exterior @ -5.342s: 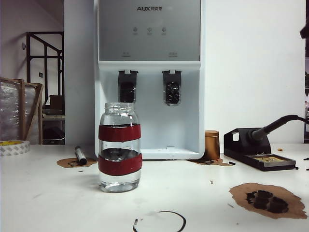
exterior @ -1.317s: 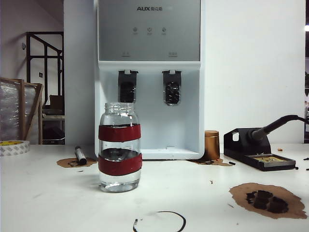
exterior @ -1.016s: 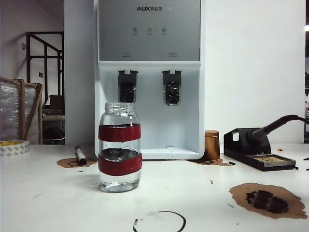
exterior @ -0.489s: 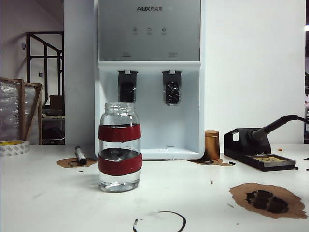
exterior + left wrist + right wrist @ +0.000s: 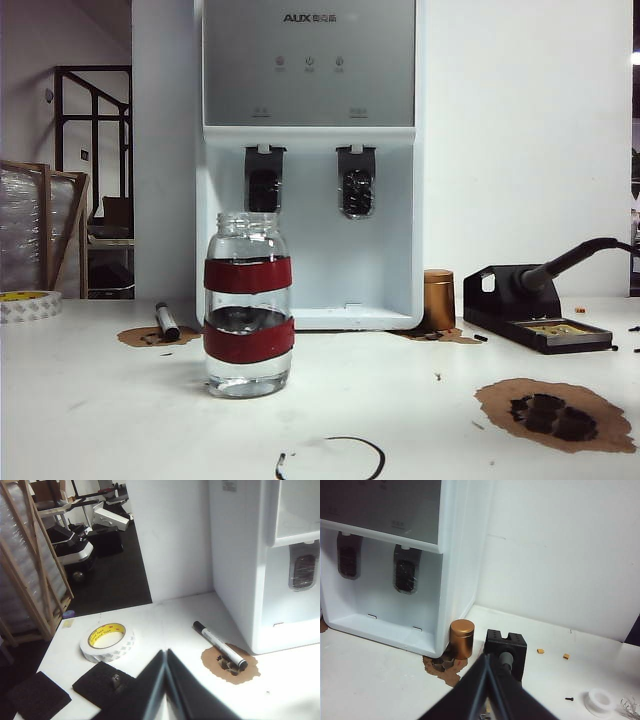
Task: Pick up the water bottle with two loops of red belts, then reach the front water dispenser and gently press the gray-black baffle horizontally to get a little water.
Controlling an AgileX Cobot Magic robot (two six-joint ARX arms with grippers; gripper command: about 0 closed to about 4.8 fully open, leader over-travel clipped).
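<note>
Water bottle (image 5: 249, 305) upright lower left of centre, before water dispenser (image 5: 309, 160). Left gripper (image 5: 165, 655) pressed together near marker (image 5: 219, 644); right gripper (image 5: 487, 659) likewise, near copper cylinder (image 5: 462, 638).

Red-banded clear water bottle (image 5: 249, 305)

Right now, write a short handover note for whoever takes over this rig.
Left gripper: shut, holding nothing, over the table's left side near the tape roll and marker.
Right gripper: shut, holding nothing, near the copper cylinder.
Water bottle: upright on the table, in front of the water dispenser, some water inside.
Gray-black baffle: untouched.
Done: nothing.
Left: grasp the bottle, bring it to the baffle, press gently.
</note>
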